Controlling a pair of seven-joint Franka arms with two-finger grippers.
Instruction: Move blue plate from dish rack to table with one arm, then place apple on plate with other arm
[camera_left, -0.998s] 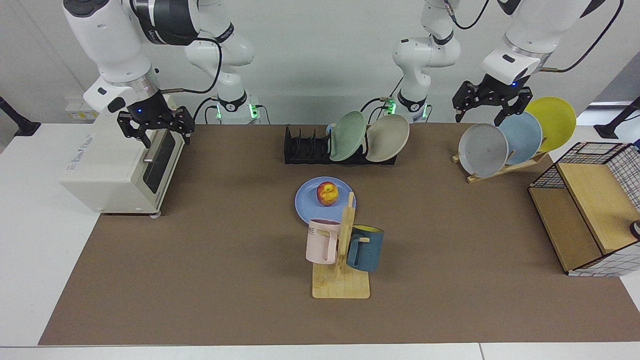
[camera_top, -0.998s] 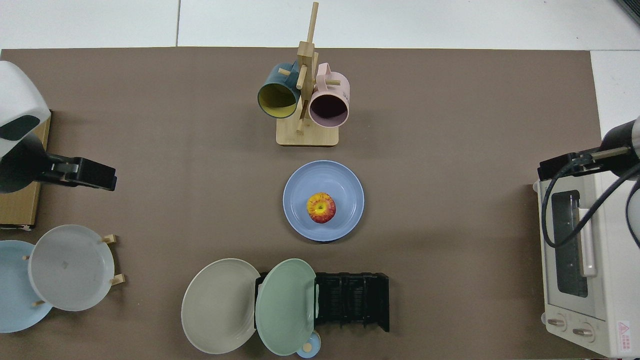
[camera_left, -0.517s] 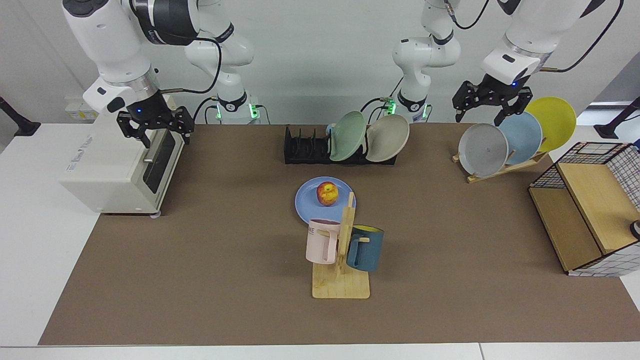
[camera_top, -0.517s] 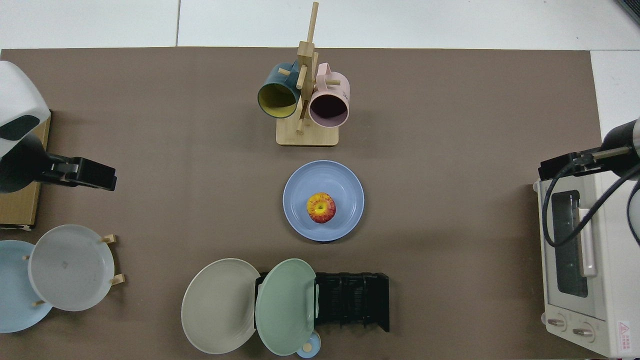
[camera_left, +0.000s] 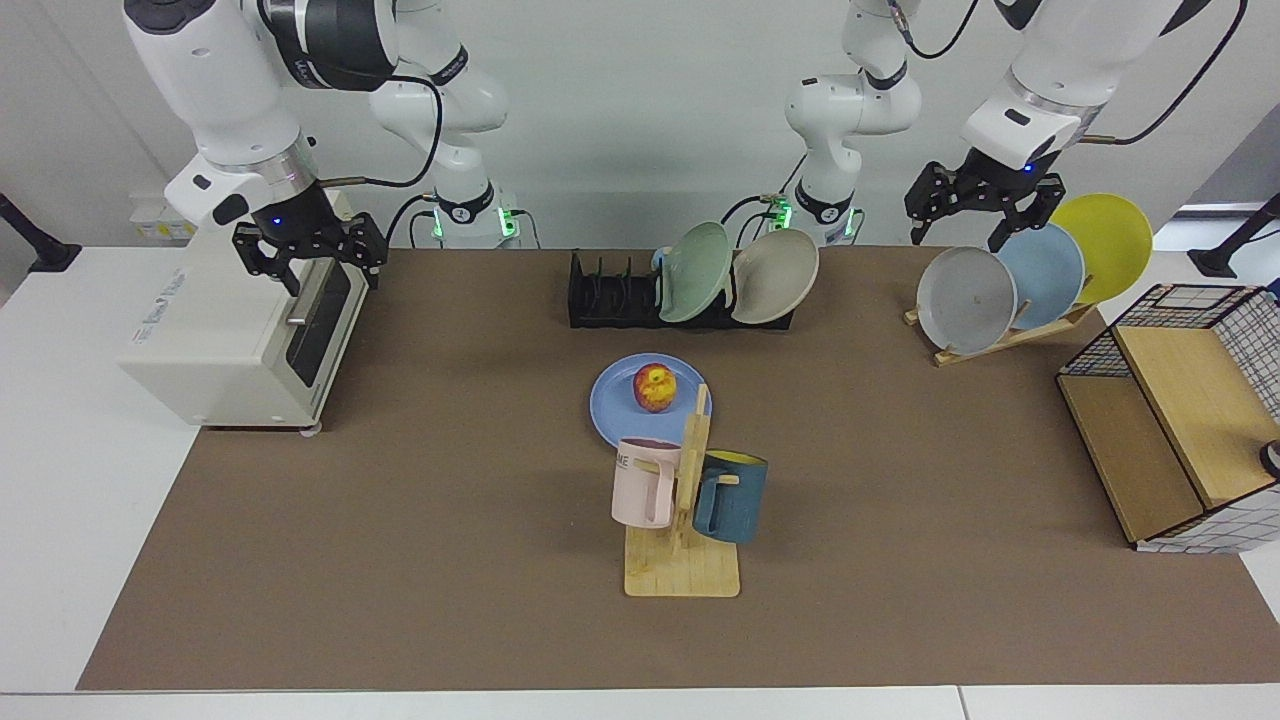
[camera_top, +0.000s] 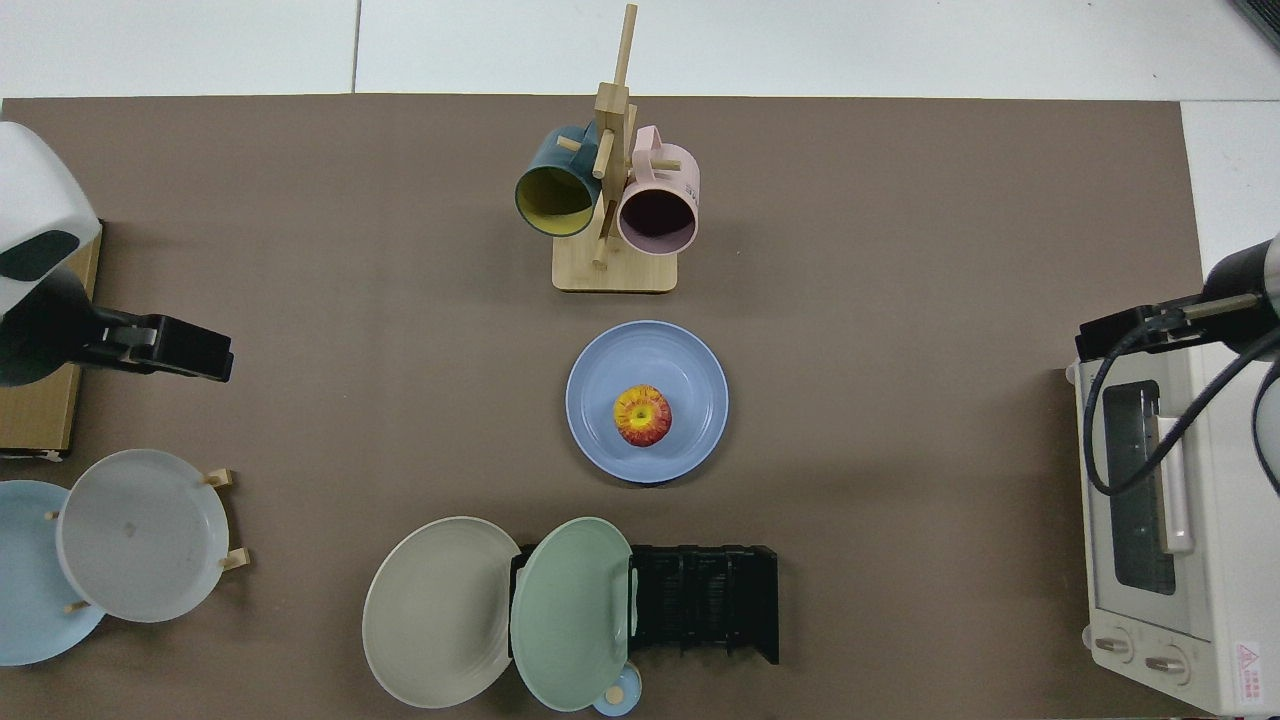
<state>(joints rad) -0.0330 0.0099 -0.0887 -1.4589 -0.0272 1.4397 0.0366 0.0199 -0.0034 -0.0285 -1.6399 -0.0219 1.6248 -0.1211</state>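
Observation:
The blue plate (camera_left: 612, 412) (camera_top: 694, 368) lies flat on the brown table (camera_left: 400, 560) (camera_top: 900, 300), just in front of the black dish rack (camera_left: 608, 298) (camera_top: 712, 602). The red-and-yellow apple (camera_left: 655, 387) (camera_top: 642, 415) rests at the plate's middle. My right gripper (camera_left: 318, 272) (camera_top: 1112, 335) hangs open and empty above the toaster oven, far from the plate. My left gripper (camera_left: 972, 226) (camera_top: 190, 350) hangs open and empty over bare table beside the wooden plate stand. Both arms wait away from the centre.
A sage-green plate (camera_left: 695, 272) and a beige plate (camera_left: 776, 276) lean in the rack. A mug tree (camera_left: 690, 480) with a pink and a dark blue mug stands just in front of the plate. A toaster oven (camera_left: 235, 335), a wooden stand with three plates (camera_left: 966, 300) and a wire-and-wood crate (camera_left: 1180, 430) line the sides.

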